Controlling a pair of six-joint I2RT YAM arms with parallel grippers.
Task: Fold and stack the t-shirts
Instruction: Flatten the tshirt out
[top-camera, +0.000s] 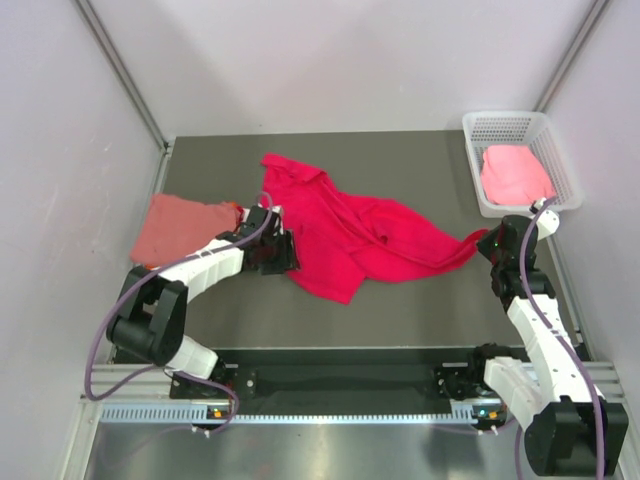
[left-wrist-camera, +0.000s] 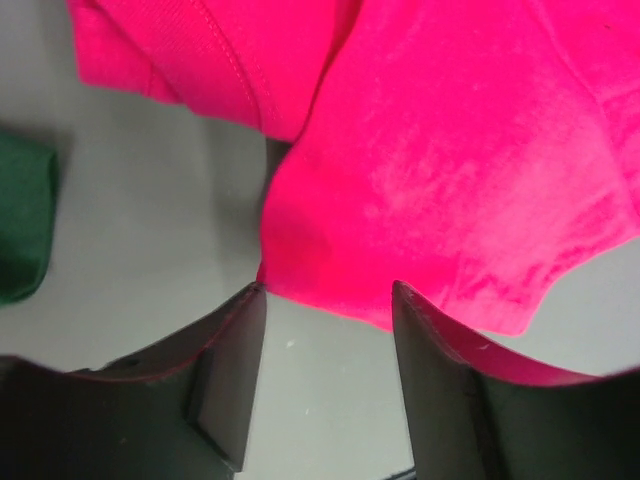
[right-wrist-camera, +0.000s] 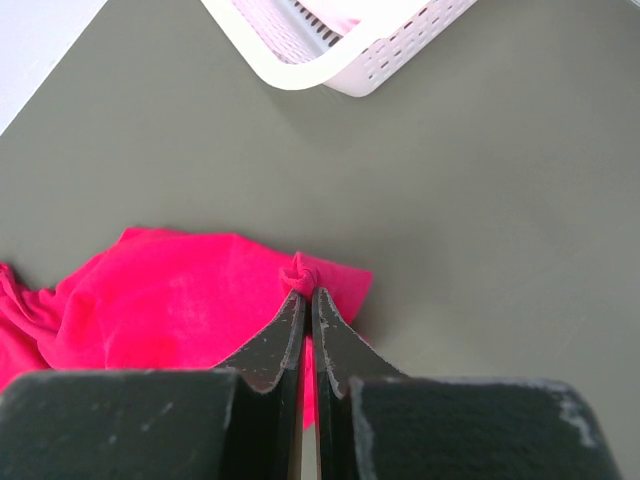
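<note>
A crimson-pink t-shirt (top-camera: 340, 225) lies rumpled and spread across the middle of the table. My left gripper (top-camera: 280, 250) sits at its left edge, open. In the left wrist view the cloth's hem (left-wrist-camera: 420, 200) reaches in between the fingertips, and bare table shows deeper between the jaws of the left gripper (left-wrist-camera: 325, 300). My right gripper (top-camera: 490, 245) is shut on the crimson-pink t-shirt's right corner, and a bunched tip of cloth (right-wrist-camera: 308, 272) pokes out above the right gripper (right-wrist-camera: 308, 290). A dusty salmon t-shirt (top-camera: 175, 228) lies flat at the far left. A light pink t-shirt (top-camera: 515, 172) fills the basket.
The white mesh basket (top-camera: 480, 195) stands at the back right, close to my right arm; its rim (right-wrist-camera: 340, 70) shows in the right wrist view. A dark green patch (left-wrist-camera: 20, 215) sits at the left edge of the left wrist view. Grey walls enclose the table on three sides.
</note>
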